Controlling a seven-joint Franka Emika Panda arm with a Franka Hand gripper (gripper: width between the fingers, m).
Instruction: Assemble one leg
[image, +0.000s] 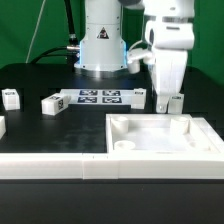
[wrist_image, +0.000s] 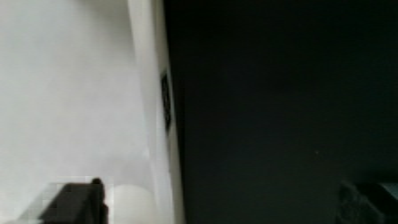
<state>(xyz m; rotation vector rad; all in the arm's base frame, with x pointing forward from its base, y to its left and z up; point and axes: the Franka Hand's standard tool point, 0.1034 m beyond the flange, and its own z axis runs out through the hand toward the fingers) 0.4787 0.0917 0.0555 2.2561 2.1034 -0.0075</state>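
Observation:
My gripper (image: 163, 97) hangs low over the table at the exterior view's right, just behind the large white tray-like piece (image: 165, 150). One small white leg (image: 177, 101) stands right beside its fingers, apart from them as far as I can tell. In the wrist view the gripper (wrist_image: 222, 200) is open: one dark finger (wrist_image: 71, 203) lies over a blurred white surface (wrist_image: 71, 90), the other (wrist_image: 375, 195) is faint against the black table. Nothing sits between them. Another leg (image: 52, 103) lies left of the marker board, and a third (image: 10, 98) further left.
The marker board (image: 100, 97) lies flat in front of the robot base (image: 100, 50). A white part (image: 2, 126) is cut off by the exterior view's left edge. A long white ledge (image: 50, 165) runs along the front.

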